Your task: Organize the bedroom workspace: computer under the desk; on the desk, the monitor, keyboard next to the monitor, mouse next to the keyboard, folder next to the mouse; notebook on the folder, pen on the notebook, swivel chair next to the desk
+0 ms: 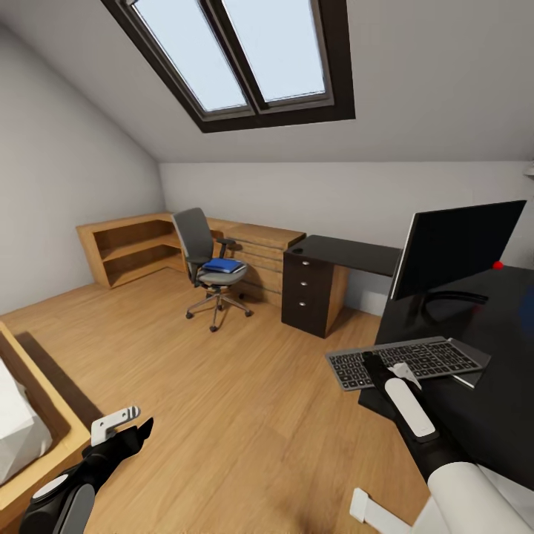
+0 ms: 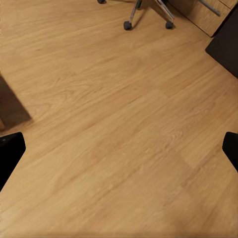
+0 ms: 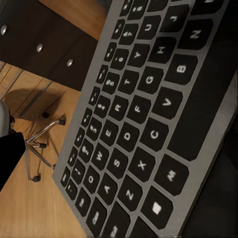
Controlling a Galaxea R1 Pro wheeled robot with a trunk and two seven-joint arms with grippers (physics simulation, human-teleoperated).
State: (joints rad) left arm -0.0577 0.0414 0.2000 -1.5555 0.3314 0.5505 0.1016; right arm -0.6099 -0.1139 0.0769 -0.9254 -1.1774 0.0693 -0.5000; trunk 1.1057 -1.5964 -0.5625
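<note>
Right gripper point(image 1: 387, 368) is open at the keyboard point(image 1: 404, 362), which overhangs the desk point(image 1: 475, 386) edge at the monitor's point(image 1: 456, 248) six o'clock. Left gripper point(image 1: 122, 429) hangs spread wide over wood floor point(image 2: 119, 129). Folder point(image 1: 223, 265) lies on the swivel chair point(image 1: 208, 263)

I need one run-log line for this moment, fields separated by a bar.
right end effector: at keyboard, overhanging desk edge, grip open | left end effector: open above floor | folder: on swivel chair
</note>
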